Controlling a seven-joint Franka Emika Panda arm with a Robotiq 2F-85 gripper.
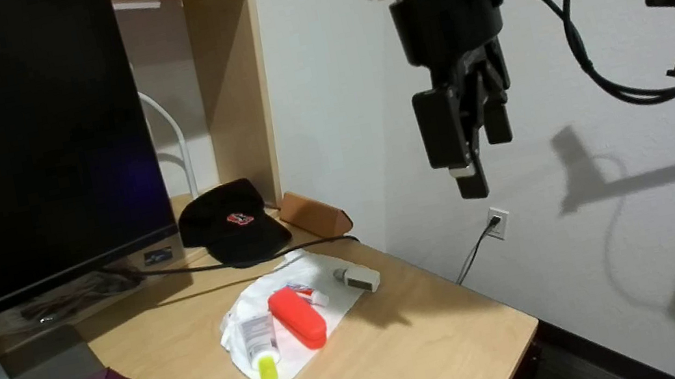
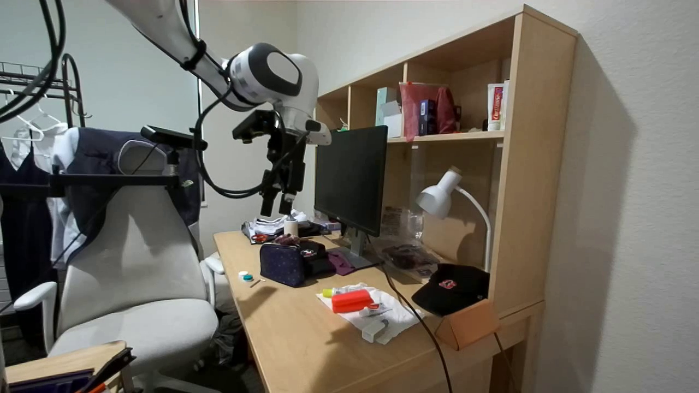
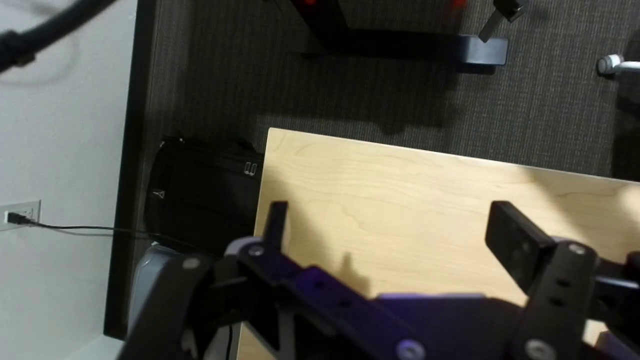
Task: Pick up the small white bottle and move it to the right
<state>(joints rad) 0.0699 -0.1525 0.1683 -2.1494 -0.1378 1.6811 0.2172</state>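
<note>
Jaws are seen nearest the wrist camera: spread wide, nothing held. Through the gap the table (image 3: 390, 200) is framed, with dark floor (image 3: 300, 95) past its front edge. Small white bottle (image 1: 362, 279) cannot be made out in that view.

Relation: in both exterior views the bottle is found well below the jaws, well apart from them, laid on its side. By judgement it is displaced from them toward the shelf (image 2: 540, 164), so a shift that way plus a long descent is called for before any grasp. Long axis: flat; grey end turned toward the shelf, blunt white end away from it. Jaw opening is judged to run roughly along the front edge, hence across that axis; only slight wrist turning is expected. Body looks boxy; true form cannot be settled.

Surface: creased white sheet (image 1: 320, 265) is spread on the table; the bottle is placed at its edge. Red case (image 1: 298, 318) and small white-capped tube (image 1: 309, 294) are carried on the same sheet, near the bottle but apart. Sheet could be pinched too if the jaws are set low.

Room: table's back is lined by black hat (image 1: 217, 217), brown wedge box (image 1: 314, 214) and monitor (image 1: 15, 135); a pale chair (image 2: 136, 256) is parked at the front; past the table's end a white wall (image 3: 60, 140) is seen.
</note>
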